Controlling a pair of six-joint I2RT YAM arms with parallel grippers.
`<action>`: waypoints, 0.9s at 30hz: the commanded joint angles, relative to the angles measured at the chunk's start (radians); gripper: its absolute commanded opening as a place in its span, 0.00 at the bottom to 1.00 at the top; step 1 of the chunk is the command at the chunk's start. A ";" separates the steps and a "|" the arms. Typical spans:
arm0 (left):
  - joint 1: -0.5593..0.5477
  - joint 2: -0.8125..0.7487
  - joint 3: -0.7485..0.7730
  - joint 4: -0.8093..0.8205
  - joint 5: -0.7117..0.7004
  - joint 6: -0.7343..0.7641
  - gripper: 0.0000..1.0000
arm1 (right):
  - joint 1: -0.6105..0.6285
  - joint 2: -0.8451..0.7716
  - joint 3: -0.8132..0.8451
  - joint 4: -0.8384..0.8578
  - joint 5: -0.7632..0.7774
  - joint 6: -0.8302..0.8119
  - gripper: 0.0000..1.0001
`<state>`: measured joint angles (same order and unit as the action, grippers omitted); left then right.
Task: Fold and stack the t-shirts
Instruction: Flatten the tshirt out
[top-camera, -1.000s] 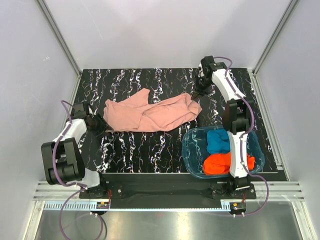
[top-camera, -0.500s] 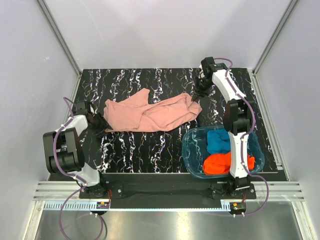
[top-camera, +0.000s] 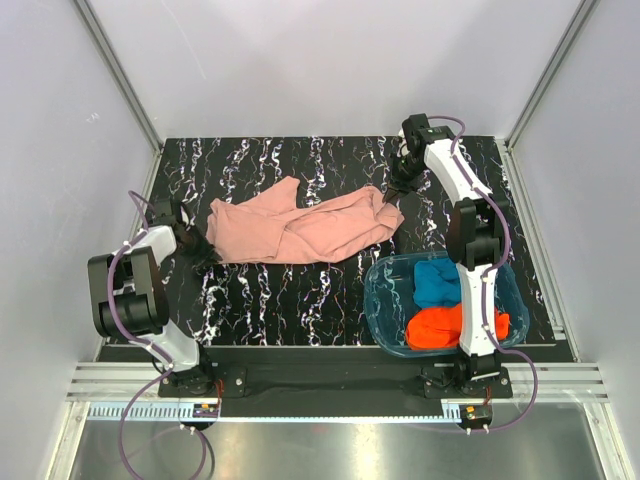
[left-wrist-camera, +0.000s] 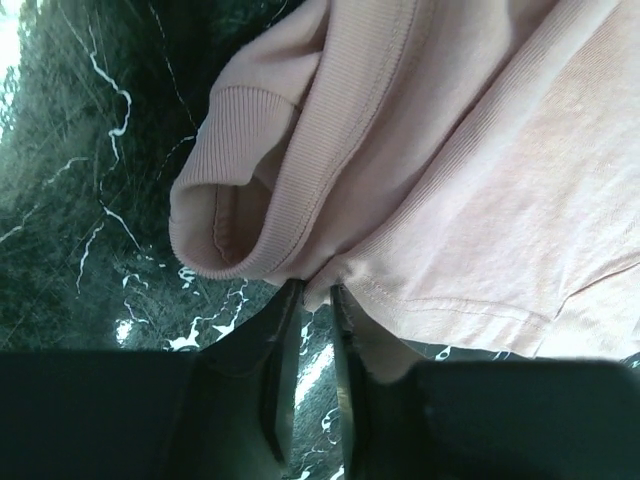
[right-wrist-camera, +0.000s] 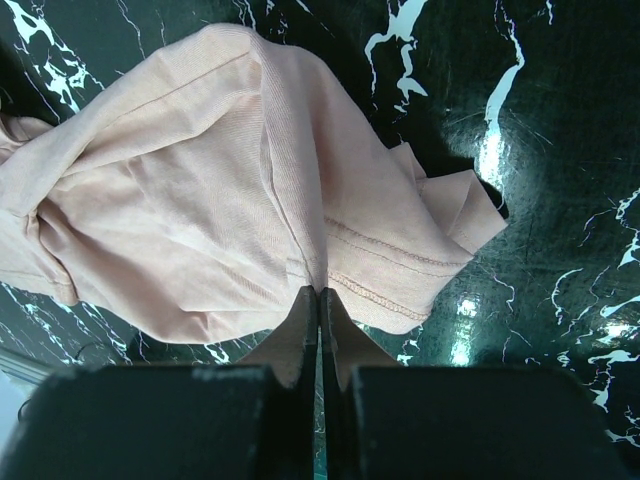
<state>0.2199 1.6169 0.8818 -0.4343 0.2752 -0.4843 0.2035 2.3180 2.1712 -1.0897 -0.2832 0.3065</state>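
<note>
The dusty-pink t-shirt (top-camera: 300, 232) lies crumpled and spread across the middle of the black marbled table. My left gripper (top-camera: 207, 250) is at its left edge; in the left wrist view (left-wrist-camera: 312, 292) the jaws are nearly closed and pinch the shirt's hem (left-wrist-camera: 330, 280) beside a ribbed cuff (left-wrist-camera: 240, 200). My right gripper (top-camera: 387, 192) is at the shirt's right end; in the right wrist view (right-wrist-camera: 319, 292) the jaws are shut on a fold of pink cloth (right-wrist-camera: 200, 200). A blue t-shirt (top-camera: 437, 282) and an orange-red t-shirt (top-camera: 440, 327) lie bunched in the tub.
The translucent blue plastic tub (top-camera: 385, 300) stands at the front right of the table, beside the right arm's base. Grey walls and metal frame posts close in the table on three sides.
My left arm has swung its upper links back and slightly to the right while its gripper stayed at the shirt's left edge. The right arm and the shirt have hardly moved.
</note>
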 joint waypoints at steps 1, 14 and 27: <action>-0.004 -0.006 0.045 0.029 -0.014 0.023 0.20 | 0.000 -0.045 0.024 0.005 -0.022 -0.017 0.00; -0.004 -0.043 0.089 -0.001 -0.010 0.049 0.00 | -0.001 -0.040 0.042 0.005 -0.005 0.008 0.00; -0.010 -0.227 0.437 -0.021 -0.082 -0.036 0.00 | -0.012 -0.127 0.241 0.324 0.410 -0.087 0.00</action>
<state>0.2119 1.4597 1.2003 -0.4976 0.2539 -0.4873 0.2008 2.3035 2.2910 -0.9218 -0.0368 0.2981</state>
